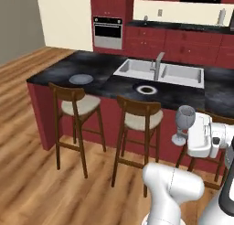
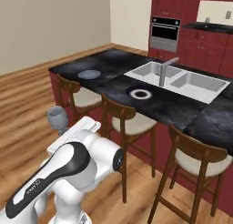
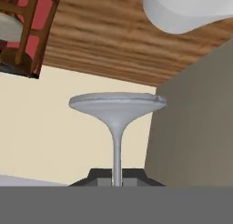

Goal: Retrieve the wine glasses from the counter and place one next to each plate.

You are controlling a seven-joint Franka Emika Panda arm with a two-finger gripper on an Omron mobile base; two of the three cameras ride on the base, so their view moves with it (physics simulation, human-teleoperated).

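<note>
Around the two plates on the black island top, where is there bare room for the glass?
Bare black island top surrounds the flat grey-blue plate, widest toward the island's far end. The dark white-ringed plate is crowded behind by the white double sink and grey faucet.

Grey smooth wine glass (image 1: 185, 117), glossy black marble island top (image 1: 96, 66), wooden stools (image 1: 77, 105).

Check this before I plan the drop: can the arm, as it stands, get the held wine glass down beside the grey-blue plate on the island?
Probably not yet. The gripper holds the wine glass on the near, stool side; the plate lies far left, behind a stool.
</note>
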